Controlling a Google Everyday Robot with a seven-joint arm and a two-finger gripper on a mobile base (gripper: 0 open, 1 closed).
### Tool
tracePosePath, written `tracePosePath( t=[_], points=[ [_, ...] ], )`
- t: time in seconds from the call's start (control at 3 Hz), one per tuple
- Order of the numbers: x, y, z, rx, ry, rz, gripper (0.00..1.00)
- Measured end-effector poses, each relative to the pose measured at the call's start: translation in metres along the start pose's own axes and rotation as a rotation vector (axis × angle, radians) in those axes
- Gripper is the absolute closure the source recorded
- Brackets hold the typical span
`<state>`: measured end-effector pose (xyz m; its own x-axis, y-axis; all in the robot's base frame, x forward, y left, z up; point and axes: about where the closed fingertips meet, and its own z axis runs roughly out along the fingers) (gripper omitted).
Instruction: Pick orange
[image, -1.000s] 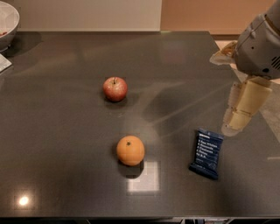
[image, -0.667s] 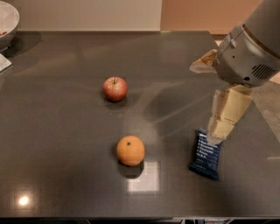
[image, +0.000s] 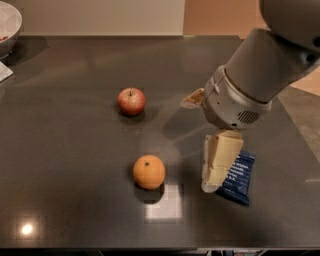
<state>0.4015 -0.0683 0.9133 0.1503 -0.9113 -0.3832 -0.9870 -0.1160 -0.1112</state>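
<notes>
The orange (image: 149, 171) sits on the dark surface (image: 65, 165), toward the near edge. The end effector (image: 211, 182) hangs just to its right, overlapping a blue packet (image: 241, 176); it is fully open.

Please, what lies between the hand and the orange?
Only bare tabletop up to the orange, in the camera view; the hand hangs by the blue packet.

The orange (image: 149, 171) is round, smooth and bright, its dark stem dot turned upward; it rests on the dark desk (image: 75, 150) near the front edge; the tool (image: 210, 186) hangs beside it, apart.
</notes>
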Motion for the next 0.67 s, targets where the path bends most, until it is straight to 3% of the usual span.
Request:
tracePosePath(
  t=[0.67],
  points=[
    [-0.032, 0.007, 0.054, -0.078, -0.047, -0.065, 0.0]
  ],
)
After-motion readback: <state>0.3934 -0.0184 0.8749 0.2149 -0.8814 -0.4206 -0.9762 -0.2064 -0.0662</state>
